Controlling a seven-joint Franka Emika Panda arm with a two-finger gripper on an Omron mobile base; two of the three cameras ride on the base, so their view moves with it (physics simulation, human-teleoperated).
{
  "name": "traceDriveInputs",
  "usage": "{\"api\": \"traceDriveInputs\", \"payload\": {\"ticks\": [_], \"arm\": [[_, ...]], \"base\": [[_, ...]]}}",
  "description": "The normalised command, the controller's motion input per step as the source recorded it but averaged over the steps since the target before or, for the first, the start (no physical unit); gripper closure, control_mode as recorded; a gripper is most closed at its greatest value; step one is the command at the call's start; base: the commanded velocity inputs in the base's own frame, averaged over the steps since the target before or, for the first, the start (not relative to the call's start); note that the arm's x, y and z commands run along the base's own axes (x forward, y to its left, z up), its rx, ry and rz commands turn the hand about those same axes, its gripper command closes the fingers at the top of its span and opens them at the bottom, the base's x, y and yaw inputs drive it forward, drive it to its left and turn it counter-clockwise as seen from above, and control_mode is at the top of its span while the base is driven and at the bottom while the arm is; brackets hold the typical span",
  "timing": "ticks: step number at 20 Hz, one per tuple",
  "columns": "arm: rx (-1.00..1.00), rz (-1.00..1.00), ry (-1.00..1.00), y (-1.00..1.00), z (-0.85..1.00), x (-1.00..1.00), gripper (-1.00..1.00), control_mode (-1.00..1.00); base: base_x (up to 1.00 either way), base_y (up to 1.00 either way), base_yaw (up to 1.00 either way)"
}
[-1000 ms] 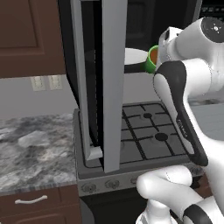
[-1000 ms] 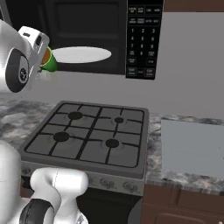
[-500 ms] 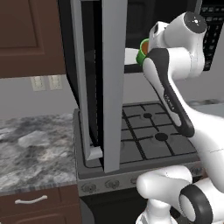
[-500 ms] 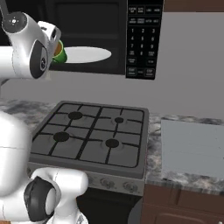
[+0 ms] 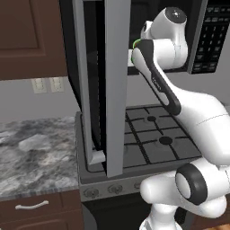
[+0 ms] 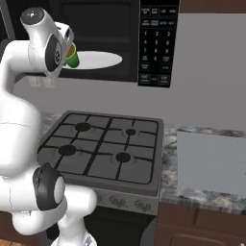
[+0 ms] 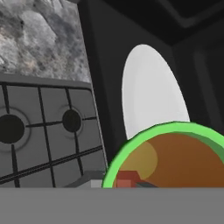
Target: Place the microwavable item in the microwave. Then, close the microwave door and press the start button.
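The microwavable item (image 6: 72,57), a small green cup of brown liquid, hangs at the left edge of the white turntable plate (image 6: 101,60), in the mouth of the black microwave (image 6: 115,19). My gripper (image 6: 68,51) is shut on it, its fingers hidden by the hand. In the hand view the cup's green rim (image 7: 175,129) sits close in front of the plate (image 7: 151,94). A sliver of the cup (image 5: 135,43) shows past the microwave door (image 5: 117,81), which stands wide open, edge-on. The keypad (image 6: 154,45) is on the right.
A gas stove (image 6: 103,151) lies directly below the microwave, with knobs along its front. Marble counter (image 5: 36,152) runs to its left and a grey panel (image 6: 211,158) lies on the counter to its right. A wooden wall cabinet (image 5: 27,40) hangs left of the door.
The arm has swung up and in, carrying the cup from outside the opening's left side to the edge of the turntable plate. The grip has stayed shut.
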Motion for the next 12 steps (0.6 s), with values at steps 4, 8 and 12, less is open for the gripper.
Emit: {"api": "traceDriveInputs", "payload": {"ticks": [4, 8, 12], "arm": [[-0.03, 0.0, 0.13, 0.04, -0.02, 0.61, 1.0, -1.0], [-0.04, 0.0, 0.08, 0.0, -0.18, 0.49, 1.0, -1.0], [-0.04, 0.0, 0.05, 0.0, -0.21, 0.46, 1.0, -1.0]], "base": [[0.0, 0.0, 0.0], [0.0, 0.0, 0.0], [0.0, 0.0, 0.0]]}}
